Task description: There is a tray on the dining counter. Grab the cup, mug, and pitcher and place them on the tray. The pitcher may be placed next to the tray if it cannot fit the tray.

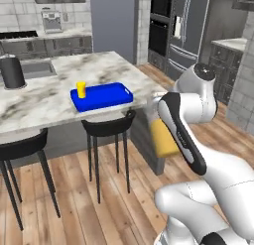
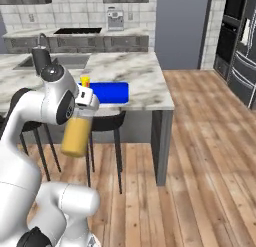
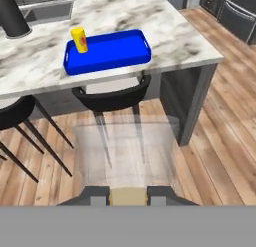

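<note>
Marble veined in grey topped the desk (image 1: 99, 65), with two black stools (image 1: 106, 127) tucked under its near edge and wood planks on the floor. On it lay the tray (image 1: 106, 96), bright blue, and the cup (image 1: 81, 89) stood upright inside the tray at its left end. The hand view showed the red-orange mark on the cup's side; it was too small to read as writing. Both base views took in the black canister (image 1: 11, 72) beside the inset sink and the dark ovens on the far wall.

The pitcher (image 2: 76, 136) hung in the air short of the desk, off the stools' side, orange liquid filling its lower part; the right base view gave its whole length, while the left base view hid part of it behind the arm. The jaws were pinching the pitcher at its top.
</note>
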